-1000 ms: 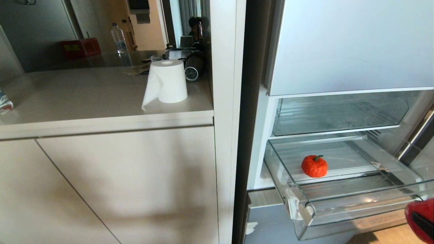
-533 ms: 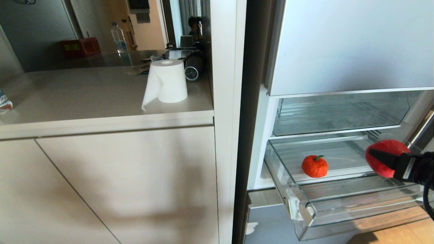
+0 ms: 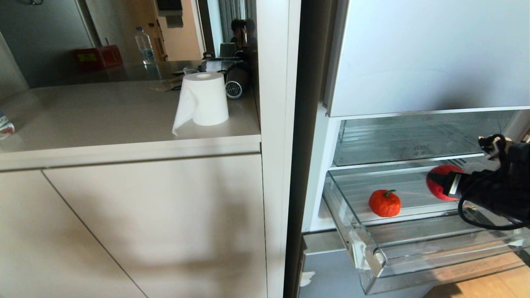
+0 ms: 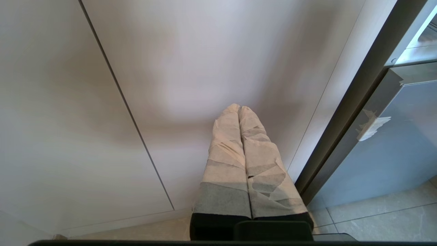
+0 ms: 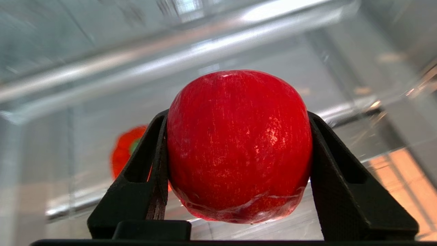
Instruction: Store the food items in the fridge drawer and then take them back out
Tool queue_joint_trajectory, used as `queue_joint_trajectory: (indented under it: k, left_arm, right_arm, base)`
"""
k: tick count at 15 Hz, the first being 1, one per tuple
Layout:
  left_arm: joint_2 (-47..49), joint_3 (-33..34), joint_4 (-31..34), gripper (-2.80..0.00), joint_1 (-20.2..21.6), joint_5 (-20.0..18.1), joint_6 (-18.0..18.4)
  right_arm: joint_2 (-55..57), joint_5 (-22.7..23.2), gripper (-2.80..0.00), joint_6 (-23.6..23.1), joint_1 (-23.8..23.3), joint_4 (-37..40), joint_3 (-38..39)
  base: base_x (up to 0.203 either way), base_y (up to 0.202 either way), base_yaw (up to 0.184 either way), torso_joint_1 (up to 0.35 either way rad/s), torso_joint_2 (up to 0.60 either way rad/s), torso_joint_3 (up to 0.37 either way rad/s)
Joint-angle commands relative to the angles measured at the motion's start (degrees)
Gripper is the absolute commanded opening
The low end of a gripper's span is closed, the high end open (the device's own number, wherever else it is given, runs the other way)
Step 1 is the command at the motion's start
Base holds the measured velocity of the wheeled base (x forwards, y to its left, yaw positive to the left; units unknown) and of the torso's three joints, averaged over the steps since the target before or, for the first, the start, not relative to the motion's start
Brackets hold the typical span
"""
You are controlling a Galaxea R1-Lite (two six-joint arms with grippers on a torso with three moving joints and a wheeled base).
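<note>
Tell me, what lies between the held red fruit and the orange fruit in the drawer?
Nothing: only bare ribbed drawer floor separates the red fruit from the orange fruit, in the head view.

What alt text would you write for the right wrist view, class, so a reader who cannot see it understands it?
The right gripper clamps a shiny red apple between its black fingers, above the clear fridge drawer. Behind it, blurred, an orange-red fruit with a green stem lies in the drawer.
</note>
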Motion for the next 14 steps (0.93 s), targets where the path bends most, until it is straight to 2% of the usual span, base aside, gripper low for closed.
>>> queue_joint_trajectory:
  k: [1,3,4,7,12,13,14]
  left_arm:
    - [0.0,0.0,0.0,-2.80,0.0,0.0,0.0]
    - [0.0,0.0,0.0,-2.80,0.0,0.0,0.0]
    - [0.0,0.0,0.0,-2.80,0.0,0.0,0.0]
    - [0.0,0.0,0.0,-2.80,-0.1,0.0,0.0]
    - [0.0,0.0,0.0,-2.80,0.0,0.0,0.0]
    - [0.0,0.0,0.0,-2.80,0.0,0.0,0.0]
    - [0.0,0.0,0.0,-2.80,0.0,0.0,0.0]
  right_arm:
    - [4.7,0.0,-2.80,0.1,-0.2,-0.3,-0.7]
    - [6.5,0.0,-2.80,-0.1,-0.2,-3.0,-0.5]
    - [6.7,0.0,0.00,0.1,-0.2,-4.0,-0.3]
    - [5.7,0.0,0.00,0.3,-0.2,-4.3,0.0]
    - [-2.2,0.2,0.00,0.4,-0.2,-4.3,2.8]
    - [-5.0,0.2,-2.80,0.4,-0.2,-4.3,4.0]
    - [-8.9,0.2,-2.80,0.4,-0.1,-4.3,5.6]
  base:
    - [0.000,0.000,0.000,0.000,0.00,0.000]
    - [0.000,0.000,0.000,0.000,0.00,0.000]
    - [0.000,0.000,0.000,0.000,0.00,0.000]
    - [0.000,0.000,0.000,0.000,0.00,0.000]
    - [0.000,0.000,0.000,0.000,0.00,0.000]
    - [0.000,0.000,0.000,0.000,0.00,0.000]
    - [0.000,0.000,0.000,0.000,0.00,0.000]
